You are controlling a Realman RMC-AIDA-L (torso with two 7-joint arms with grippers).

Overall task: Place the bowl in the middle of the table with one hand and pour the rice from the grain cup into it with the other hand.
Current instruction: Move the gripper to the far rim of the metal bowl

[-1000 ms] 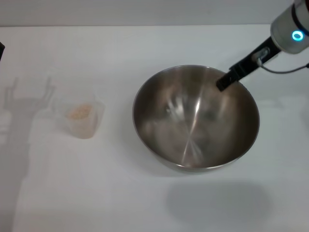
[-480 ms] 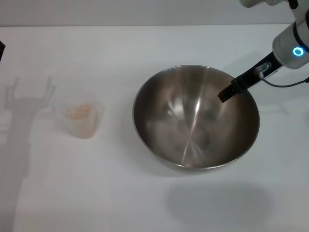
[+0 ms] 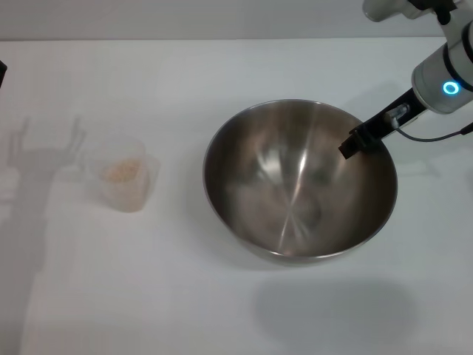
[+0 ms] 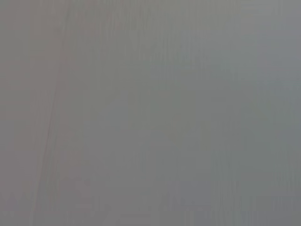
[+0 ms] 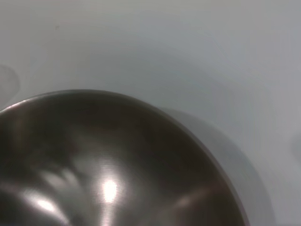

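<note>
Closing on the large shiny stainless-steel bowl (image 3: pixel 299 181)'s far-right rim, the right gripper (image 3: pixel 358 140) is about half open; a knock could shift the bowl.

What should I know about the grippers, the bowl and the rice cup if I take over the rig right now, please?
Right gripper: at the bowl's far-right rim, over its inside; it is closing on the rim.
Left gripper: out of the head view; its wrist camera shows only plain grey.
Bowl: standing on the table, a little right of centre, empty.
Grain cup: upright on the left, apart from the bowl, rice inside.
Done: the right gripper has reached the bowl's rim.
Left: close the right gripper on the rim, move the bowl to the middle, pick up the cup with the left, pour the rice into the bowl.
</note>
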